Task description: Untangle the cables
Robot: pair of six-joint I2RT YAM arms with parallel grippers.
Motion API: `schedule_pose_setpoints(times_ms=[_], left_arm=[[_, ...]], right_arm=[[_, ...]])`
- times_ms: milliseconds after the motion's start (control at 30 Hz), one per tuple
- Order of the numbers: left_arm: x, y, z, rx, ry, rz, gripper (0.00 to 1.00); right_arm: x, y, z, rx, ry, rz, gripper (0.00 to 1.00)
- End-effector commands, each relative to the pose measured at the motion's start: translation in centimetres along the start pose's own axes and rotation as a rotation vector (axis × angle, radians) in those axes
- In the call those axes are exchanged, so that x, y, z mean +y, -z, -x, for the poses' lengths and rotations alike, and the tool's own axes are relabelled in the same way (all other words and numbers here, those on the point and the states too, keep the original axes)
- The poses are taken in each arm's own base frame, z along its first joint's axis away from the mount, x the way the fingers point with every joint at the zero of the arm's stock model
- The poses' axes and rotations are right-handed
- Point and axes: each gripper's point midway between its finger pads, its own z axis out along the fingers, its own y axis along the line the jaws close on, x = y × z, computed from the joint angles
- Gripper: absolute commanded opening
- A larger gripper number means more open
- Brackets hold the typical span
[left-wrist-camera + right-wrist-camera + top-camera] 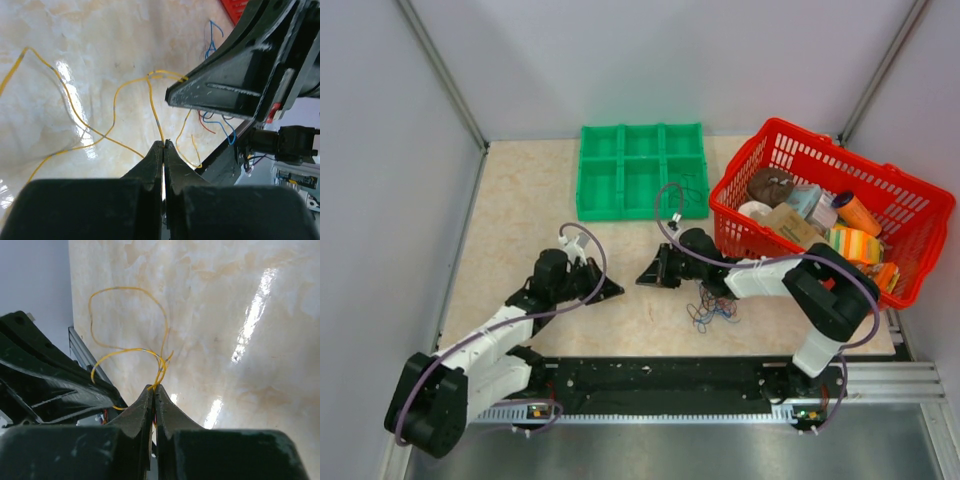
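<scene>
A thin yellow wire point(116, 100) loops over the marble tabletop between my two grippers. My left gripper point(164, 142) is shut on one strand of it at the fingertips. My right gripper point(153, 388) is shut on yellow strands point(131, 351) that loop away from its tips. In the top view the left gripper point(616, 291) and right gripper point(642, 278) face each other, tips close together. A small tangle of blue, red and dark wires point(712, 308) lies on the table under the right arm; it also shows in the left wrist view point(216, 122).
A green compartment tray point(641, 170) stands at the back centre. A red basket point(832, 205) full of packets and jars stands at the back right, close to the right arm. The black rail point(660, 378) runs along the near edge.
</scene>
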Motion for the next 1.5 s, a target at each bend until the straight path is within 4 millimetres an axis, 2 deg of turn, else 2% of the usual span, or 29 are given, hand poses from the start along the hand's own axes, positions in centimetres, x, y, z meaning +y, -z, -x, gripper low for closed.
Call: schedule_pose_setpoints(times_ms=[0,100,200,267,367,633,833,933,1067,1200,1233,1300,1333,1467], left_arm=[[0.2,-1.2,-1.2,0.032,-0.008,-0.047,0.0],[1.2,-2.1,-2.3,0.058,0.036,-0.053,0.0],[2.1,-2.8,-3.0,0.08,0.057,-0.039,0.0],[2.6,-3.1,-3.2,0.088,0.065,-0.028,0.0],[2.7,-3.2,-3.1,0.088,0.064,-0.029,0.01],[1.3,-2.2,-2.4,0.051,0.009,-0.065,0.33],[0.3,0.1,-0.9,-0.018,-0.081,-0.022,0.6],[0.0,1.1,-0.6,-0.029,-0.118,-0.002,0.7],[0.3,2.2,-0.2,-0.051,-0.136,0.061,0.7],[-0.9,4.0,1.9,-0.152,-0.154,0.082,0.66],[-1.1,4.4,2.7,-0.195,-0.162,0.094,0.68],[-0.8,5.0,4.0,-0.28,-0.161,0.127,0.8],[-0.3,5.4,4.5,-0.309,-0.156,0.164,0.98],[1.7,6.3,5.2,-0.337,-0.116,0.303,0.97]], right_arm=[[1.8,-0.4,1.5,-0.03,0.05,0.062,0.0],[1.5,-0.6,1.6,-0.033,0.039,0.074,0.0],[2.0,-0.6,1.5,-0.013,0.05,0.122,0.02],[2.4,-0.6,1.0,0.014,0.053,0.152,0.06],[1.7,-0.9,0.5,0.032,0.037,0.14,0.11],[0.9,-1.1,-0.1,0.053,0.027,0.124,0.2],[0.7,-1.2,-0.4,0.072,0.038,0.12,0.3],[0.8,-1.2,-0.3,0.071,0.042,0.124,0.36],[0.4,-1.4,-0.3,0.076,0.041,0.094,0.42],[0.2,-2.0,0.0,0.092,0.038,0.061,0.47],[0.1,-2.3,0.0,0.101,0.04,0.046,0.47],[-0.3,-2.5,0.0,0.109,0.036,0.023,0.5],[-0.3,-2.6,0.2,0.107,0.035,0.023,0.51],[-0.3,-3.0,-0.1,0.128,0.006,0.004,0.52]])
